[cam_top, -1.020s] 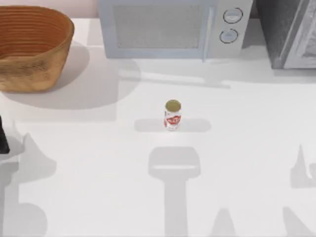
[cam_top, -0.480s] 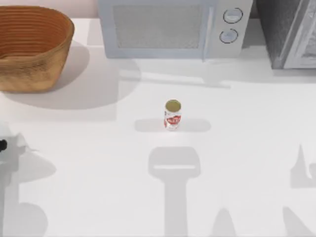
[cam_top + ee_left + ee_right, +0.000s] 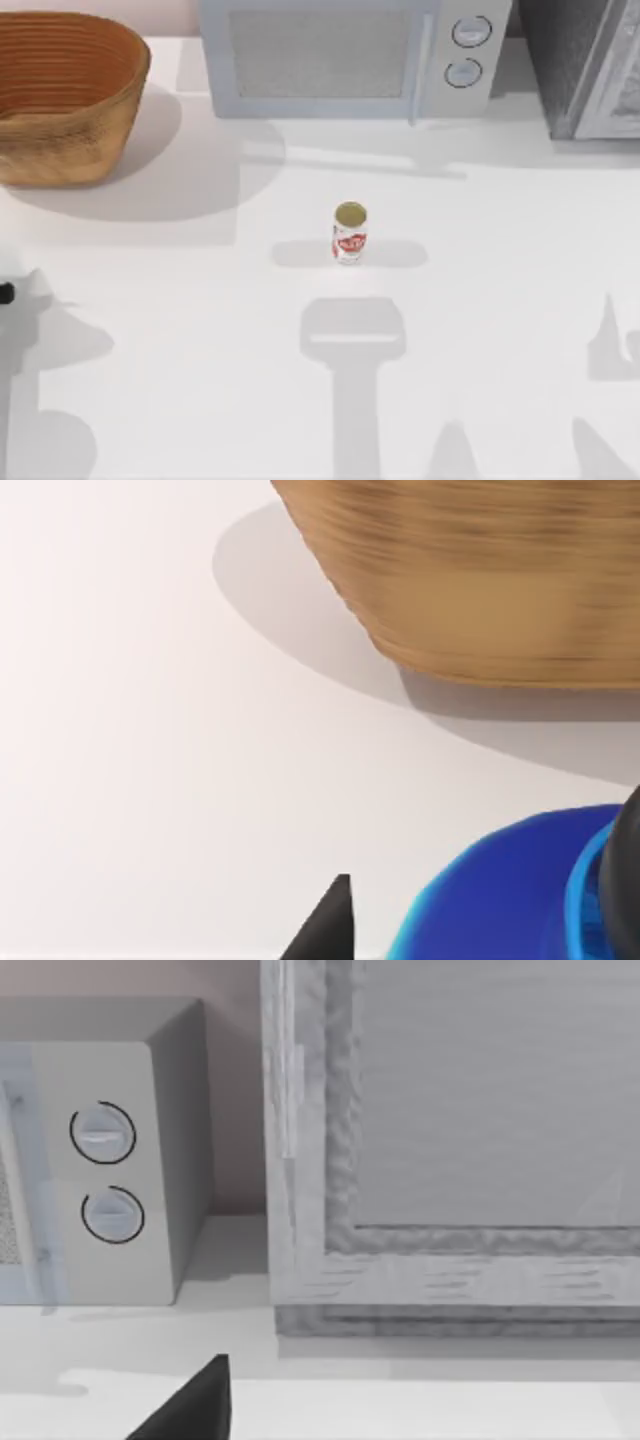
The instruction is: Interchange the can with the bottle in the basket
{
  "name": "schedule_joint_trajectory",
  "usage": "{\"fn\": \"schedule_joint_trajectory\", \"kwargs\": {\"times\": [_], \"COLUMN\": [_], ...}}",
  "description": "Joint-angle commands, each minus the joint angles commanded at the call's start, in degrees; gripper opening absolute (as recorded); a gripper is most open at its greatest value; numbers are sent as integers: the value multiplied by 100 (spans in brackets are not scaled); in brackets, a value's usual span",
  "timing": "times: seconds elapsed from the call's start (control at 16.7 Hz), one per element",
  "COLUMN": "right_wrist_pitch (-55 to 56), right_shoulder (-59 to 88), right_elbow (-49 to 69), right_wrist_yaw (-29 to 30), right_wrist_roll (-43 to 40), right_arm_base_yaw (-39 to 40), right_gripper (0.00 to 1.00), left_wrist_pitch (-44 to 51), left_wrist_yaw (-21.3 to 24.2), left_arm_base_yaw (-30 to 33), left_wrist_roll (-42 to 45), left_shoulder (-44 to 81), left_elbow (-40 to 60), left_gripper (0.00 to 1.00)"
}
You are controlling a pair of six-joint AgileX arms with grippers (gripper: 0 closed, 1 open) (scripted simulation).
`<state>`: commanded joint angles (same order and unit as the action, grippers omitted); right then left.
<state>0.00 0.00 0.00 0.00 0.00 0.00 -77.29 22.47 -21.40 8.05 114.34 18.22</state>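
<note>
Step in hand, judged: bottle (image 3: 520, 890) out of basket (image 3: 70, 95) and carried by left gripper (image 3: 480, 920), at the table's left edge, near side of basket. Fingers closed on the bottle between dark fingertip (image 3: 325, 925) and the opposite pad. Bottle's long axis not readable; blue body close against the gripper. Can (image 3: 349, 233) upright at table centre, gold top up, long axis vertical, well apart from basket. Next: set bottle down, then can into basket. Right arm parked off the right side; finger state cannot be told.
</note>
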Motion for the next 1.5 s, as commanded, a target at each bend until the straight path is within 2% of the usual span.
{"fn": "schedule_joint_trajectory", "kwargs": {"times": [0.48, 0.72, 0.9, 1.08, 1.26, 1.5], "right_wrist_pitch": [0, 0, 0, 0, 0, 0], "right_shoulder": [0, 0, 0, 0, 0, 0], "right_elbow": [0, 0, 0, 0, 0, 0], "right_wrist_yaw": [0, 0, 0, 0, 0, 0], "right_wrist_roll": [0, 0, 0, 0, 0, 0], "right_arm_base_yaw": [0, 0, 0, 0, 0, 0], "right_gripper": [100, 100, 100, 100, 100, 100], "left_wrist_pitch": [9, 628, 1743, 3307, 4960, 6743], "left_wrist_yaw": [-8, -373, -825, -1230, -1478, -1596], "left_arm_base_yaw": [-11, -359, -665, -673, -254, 629], "left_wrist_roll": [9, -41, -132, -249, -374, -521], "left_shoulder": [-8, -366, -834, -1330, -1756, -2160], "left_elbow": [2, 557, 1406, 2439, 3474, 4617], "left_gripper": [0, 0, 0, 0, 0, 0]}}
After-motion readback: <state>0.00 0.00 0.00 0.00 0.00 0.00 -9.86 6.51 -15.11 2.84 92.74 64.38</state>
